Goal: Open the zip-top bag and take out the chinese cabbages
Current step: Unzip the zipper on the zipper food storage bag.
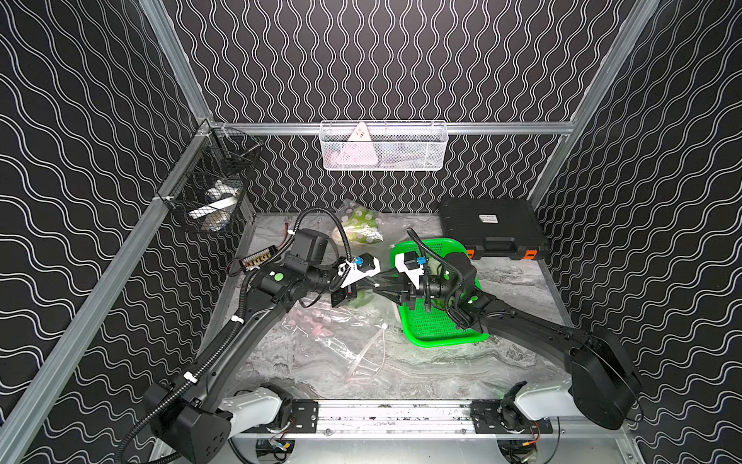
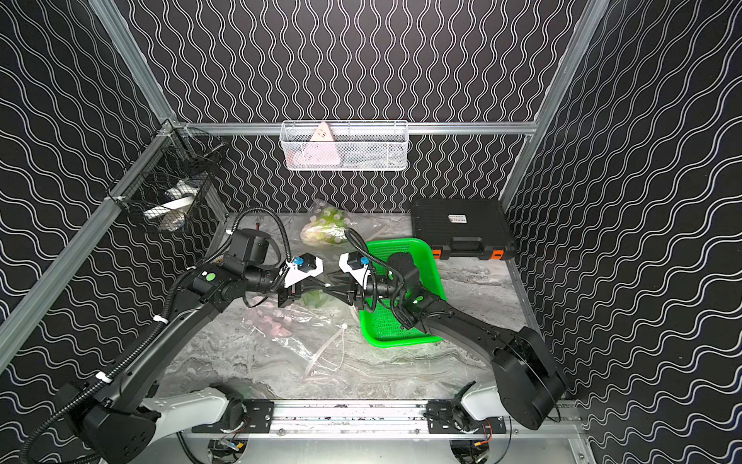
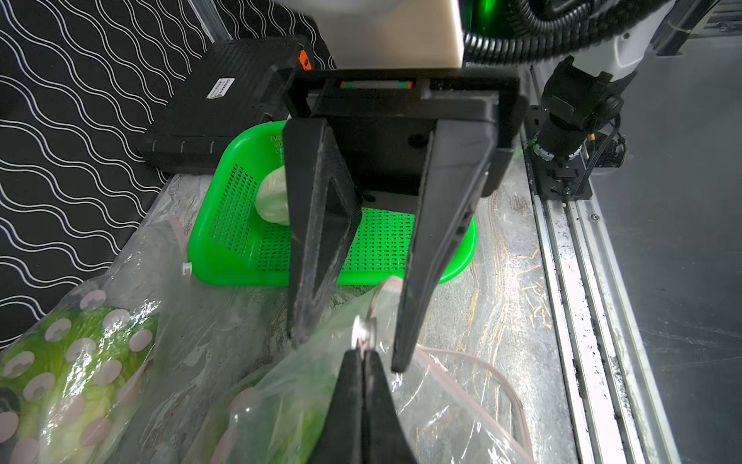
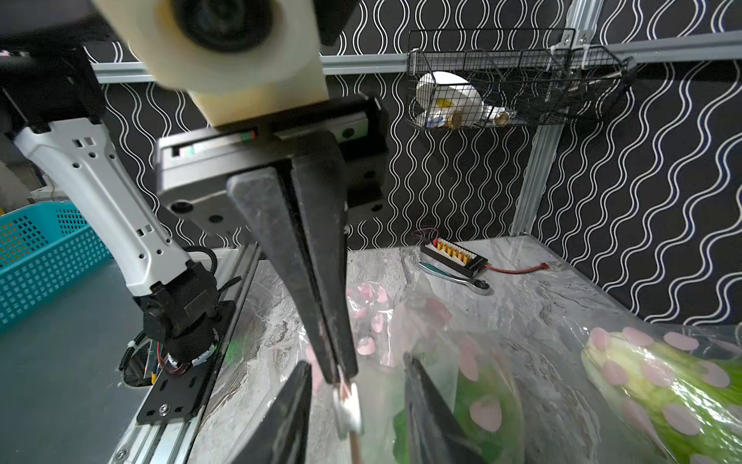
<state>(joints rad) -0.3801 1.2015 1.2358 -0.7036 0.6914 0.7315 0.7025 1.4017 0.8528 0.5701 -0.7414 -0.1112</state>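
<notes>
Left wrist view, bottom centre of frame: the left gripper [image 3: 362,353] is clamped tight on the top edge of a clear zip-top bag [image 3: 289,385], right beside its white slider [image 3: 363,331]. 1 green chinese cabbage [image 3: 281,430] shows through the plastic at lower centre. Just beyond, the right gripper [image 3: 347,354] stands with its jaws apart, 1 finger on either side of the slider. At lower left a 2nd cabbage [image 3: 60,361] lies inside a 2nd bag [image 3: 168,281] printed with pale pink spots. Farther back, at centre, a green perforated basket [image 3: 225,225] holds a 3rd cabbage [image 3: 273,197], pale, out of any bag and partly hidden behind a gripper finger. A black carrying case [image 3: 208,104] sits behind the basket at upper left. In both top views the 2 grippers meet tip to tip at centre frame above the grey marble-look table [image 1: 441,369], and loose clear plastic [image 1: 333,337] spreads from there toward the lower edge. On the frame rails, a white mesh basket [image 1: 421,152] hangs at top centre and a black wire basket [image 1: 188,209] at upper left.
</notes>
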